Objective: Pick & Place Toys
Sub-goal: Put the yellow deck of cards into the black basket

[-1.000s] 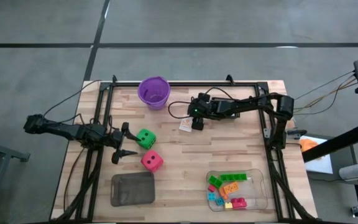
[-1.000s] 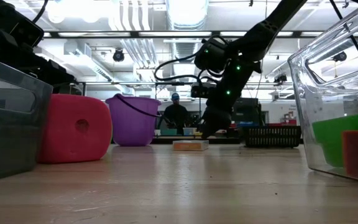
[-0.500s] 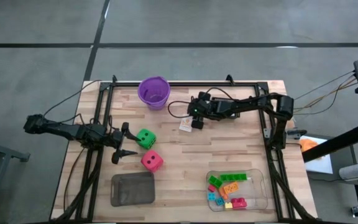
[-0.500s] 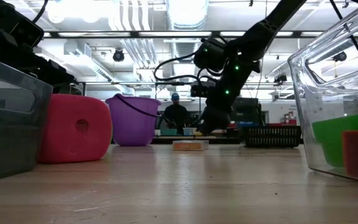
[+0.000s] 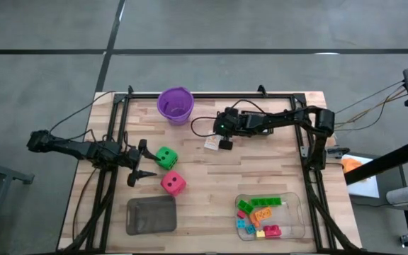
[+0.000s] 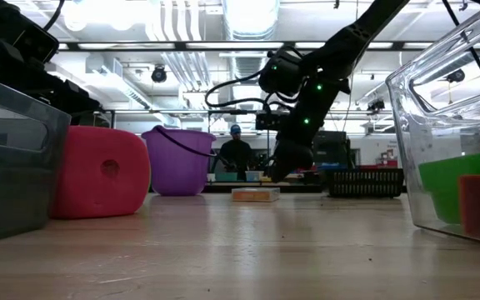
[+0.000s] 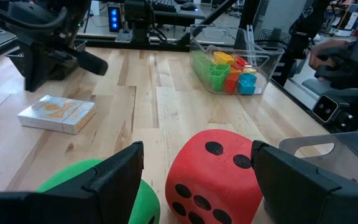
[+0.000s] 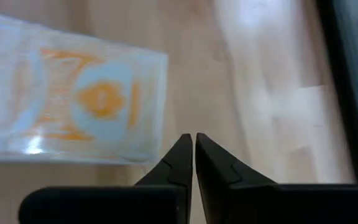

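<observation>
A small picture-card pack (image 5: pixel 210 143) lies flat on the table's far middle. My right gripper (image 5: pixel 225 144) hangs just to its right, fingers shut and pointing down. In the right wrist view the shut tips (image 8: pixel 194 142) stand beside the pack's edge (image 8: pixel 157 106) with nothing between them. My left gripper (image 5: pixel 139 164) waits open at the left. Its fingers face the green die (image 5: pixel 166 157) and the red die (image 5: pixel 173 183), which rest on the table. In the left wrist view both dice (image 7: pixel 213 177) sit in front of the open fingers (image 7: pixel 196 149).
A purple cup (image 5: pixel 176 105) stands at the far edge. A grey tray (image 5: pixel 151 214) sits near the front left. A clear tray (image 5: pixel 295 212) at the front right holds several coloured bricks (image 5: pixel 261 212). Black frame rails run along both table sides.
My right gripper has shut its fingers on nothing beside the card pack and has edged slightly toward the table's near edge. The pack has stayed where it was.
</observation>
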`<state>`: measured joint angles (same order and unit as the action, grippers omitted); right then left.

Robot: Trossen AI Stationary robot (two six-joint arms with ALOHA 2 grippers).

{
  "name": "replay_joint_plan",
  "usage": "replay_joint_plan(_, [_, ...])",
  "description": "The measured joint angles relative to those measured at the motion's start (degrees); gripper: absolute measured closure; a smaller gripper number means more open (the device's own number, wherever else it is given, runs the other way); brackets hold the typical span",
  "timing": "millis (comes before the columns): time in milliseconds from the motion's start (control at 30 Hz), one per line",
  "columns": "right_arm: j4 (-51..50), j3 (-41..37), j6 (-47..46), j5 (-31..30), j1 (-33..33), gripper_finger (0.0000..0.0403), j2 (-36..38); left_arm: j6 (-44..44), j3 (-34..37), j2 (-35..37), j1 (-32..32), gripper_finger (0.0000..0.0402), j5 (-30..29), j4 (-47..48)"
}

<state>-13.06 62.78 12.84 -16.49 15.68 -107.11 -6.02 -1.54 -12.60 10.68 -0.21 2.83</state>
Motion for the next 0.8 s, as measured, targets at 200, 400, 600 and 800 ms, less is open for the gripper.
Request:
replay_joint_plan(200, [-3.0, 1.3, 0.0, 6.3, -0.9, 0.0385, 0.0, 0.0, 0.0, 0.0, 0.0, 0.0101, 0.0, 0.0])
replay_joint_plan(400, [-5.7, 2.6, 0.0, 11.9, -2.5, 0.0385, 0.0, 0.0, 0.0, 0.0, 0.0, 0.0101, 0.0, 0.0])
replay_joint_plan(600, [-5.6, 2.7, 0.2, 12.4, -4.2, 0.0385, 0.0, 0.0, 0.0, 0.0, 0.0, 0.0101, 0.0, 0.0])
replay_joint_plan(800, [-4.7, 2.8, 0.2, 12.3, -5.0, 0.0385, -1.5, 0.0, 0.0, 0.0, 0.0, 0.0101, 0.0, 0.0])
